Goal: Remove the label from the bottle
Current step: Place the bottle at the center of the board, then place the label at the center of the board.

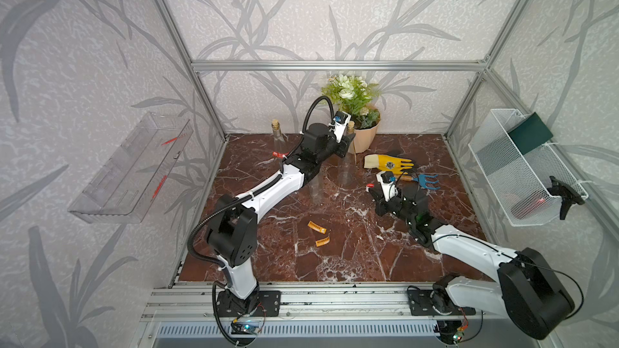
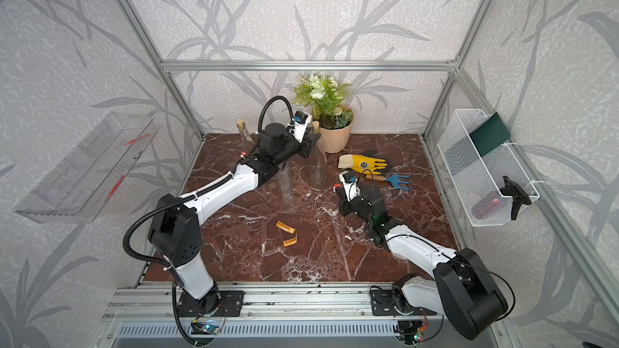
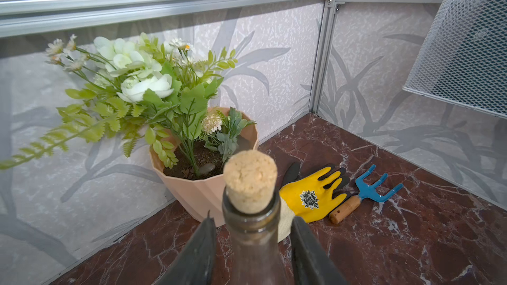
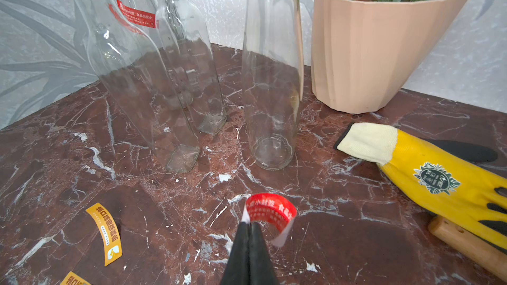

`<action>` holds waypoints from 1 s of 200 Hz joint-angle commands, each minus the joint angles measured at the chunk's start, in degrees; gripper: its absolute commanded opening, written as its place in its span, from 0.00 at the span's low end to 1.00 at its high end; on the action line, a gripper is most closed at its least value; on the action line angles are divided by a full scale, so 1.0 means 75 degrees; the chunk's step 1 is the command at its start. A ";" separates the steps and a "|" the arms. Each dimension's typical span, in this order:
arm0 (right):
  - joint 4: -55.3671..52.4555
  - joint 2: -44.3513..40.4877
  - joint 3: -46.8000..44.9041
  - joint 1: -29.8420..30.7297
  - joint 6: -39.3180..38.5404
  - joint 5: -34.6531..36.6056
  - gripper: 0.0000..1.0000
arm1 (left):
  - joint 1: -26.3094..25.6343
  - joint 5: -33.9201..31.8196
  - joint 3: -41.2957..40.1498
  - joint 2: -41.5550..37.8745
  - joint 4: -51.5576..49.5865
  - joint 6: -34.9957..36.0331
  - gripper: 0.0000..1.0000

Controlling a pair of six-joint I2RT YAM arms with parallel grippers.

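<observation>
Clear glass bottle (image 3: 253, 242) with cork stopper (image 3: 250, 180), upright on the marble surface (image 4: 343, 228), sides bare, curled red label (image 4: 270, 211) with white backing pinched in the right hand (image 4: 249, 224), off the bottle

Bright, even, diffuse light; soft faint shadows on the glossy red-brown marble tabletop (image 1: 335, 256). Wide-angle stretching toward the edges in both top views. Slightly soft close up: cork-stoppered clear glass bottle (image 3: 252, 242).
</observation>
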 commanded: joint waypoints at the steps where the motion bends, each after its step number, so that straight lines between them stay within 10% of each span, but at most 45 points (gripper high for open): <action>1: 0.0495 -0.0203 -0.0217 0.0042 -0.0370 -0.0243 0.00 | -0.0029 0.0091 -0.0258 -0.0587 -0.0050 -0.0207 0.45; 131: 0.4577 0.0780 -0.1157 0.0952 -0.3999 -0.1510 0.00 | -0.0180 0.0044 -0.2251 -0.3380 -0.1906 -0.1366 0.46; 200: 0.3717 0.0149 -0.0932 0.1070 -0.4682 -0.2248 0.00 | -0.0188 0.1019 -0.2455 -0.3751 -0.3370 -0.1141 0.44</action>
